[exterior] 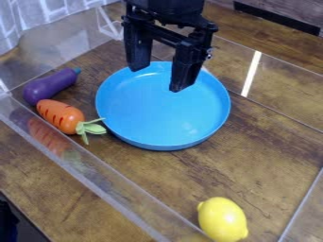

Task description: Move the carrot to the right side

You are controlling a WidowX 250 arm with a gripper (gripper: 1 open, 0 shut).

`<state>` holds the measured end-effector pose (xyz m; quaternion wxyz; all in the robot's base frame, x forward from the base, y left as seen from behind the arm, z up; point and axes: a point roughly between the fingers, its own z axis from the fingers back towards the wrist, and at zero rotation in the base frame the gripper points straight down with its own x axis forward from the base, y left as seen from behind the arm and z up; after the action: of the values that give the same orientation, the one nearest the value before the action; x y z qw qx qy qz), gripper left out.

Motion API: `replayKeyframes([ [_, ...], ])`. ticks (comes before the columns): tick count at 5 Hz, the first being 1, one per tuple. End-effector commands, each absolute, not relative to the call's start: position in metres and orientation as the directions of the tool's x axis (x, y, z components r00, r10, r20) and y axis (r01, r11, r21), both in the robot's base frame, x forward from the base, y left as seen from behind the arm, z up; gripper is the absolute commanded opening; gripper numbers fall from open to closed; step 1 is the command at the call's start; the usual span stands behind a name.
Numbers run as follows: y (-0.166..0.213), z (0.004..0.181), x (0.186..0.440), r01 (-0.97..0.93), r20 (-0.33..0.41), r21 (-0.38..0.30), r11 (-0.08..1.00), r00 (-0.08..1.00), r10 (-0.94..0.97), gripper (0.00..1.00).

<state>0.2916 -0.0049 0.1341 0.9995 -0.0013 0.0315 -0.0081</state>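
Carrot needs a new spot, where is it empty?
Bare wood lies right of the blue plate and above the lemon. The left is crowded: carrot and eggplant sit close beside the plate.

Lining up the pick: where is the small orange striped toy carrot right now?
The orange striped toy carrot lies at the camera view's left, just below the purple eggplant, its green leafy end beside the blue plate's left rim.

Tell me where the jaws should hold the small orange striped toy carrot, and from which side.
Probably the thick orange middle of the orange striped toy carrot, from straight above, with the jaws across its width. It lies flat, and the leafy green end looks too thin.
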Motion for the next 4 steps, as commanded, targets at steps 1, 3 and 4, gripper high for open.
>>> replayKeyframes([
  [1,-0.004,0.130,0.291,0.027,-0.074,-0.005,1.000,0.997,-0.027,1.00],
  [3,0.000,0.122,0.288,0.046,-0.093,-0.010,0.999,0.995,-0.047,1.00],
  [4,0.003,0.119,0.287,0.057,-0.101,-0.012,0.998,0.993,-0.058,1.00],
])
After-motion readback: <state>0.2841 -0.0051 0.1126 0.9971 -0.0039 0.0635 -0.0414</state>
